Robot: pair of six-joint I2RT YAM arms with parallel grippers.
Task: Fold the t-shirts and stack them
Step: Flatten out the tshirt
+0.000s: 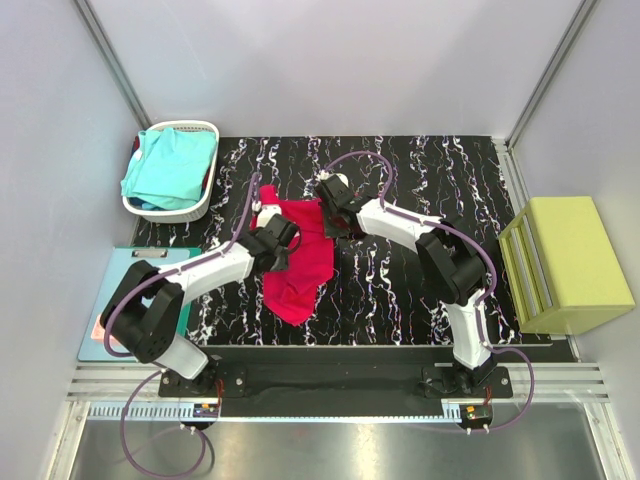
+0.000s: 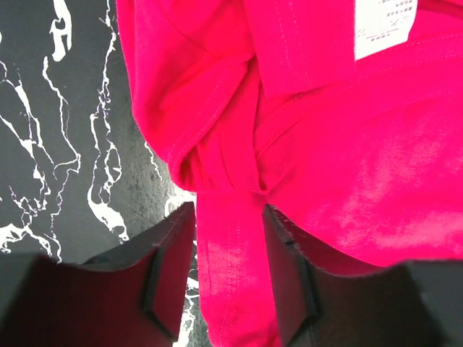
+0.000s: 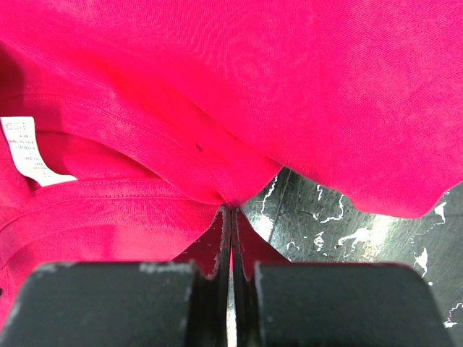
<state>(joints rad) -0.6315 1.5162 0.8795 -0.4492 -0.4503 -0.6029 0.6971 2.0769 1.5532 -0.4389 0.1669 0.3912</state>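
Crimson t-shirt point(image 1: 300, 262) lies bunched left of the table point(image 1: 400, 305) centre; right end effector point(image 3: 230, 217) pinches it tight, left end effector point(image 2: 228, 217) straddles a fold, half open.

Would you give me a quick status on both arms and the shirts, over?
Right fingers shut on red shirt. Left fingers open, astride a fold of it. Turquoise shirt in basket. Nothing in the way.

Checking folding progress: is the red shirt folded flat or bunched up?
Bunched up: the red shirt lies in an uneven, crumpled heap, with loose overlapping folds around its label.
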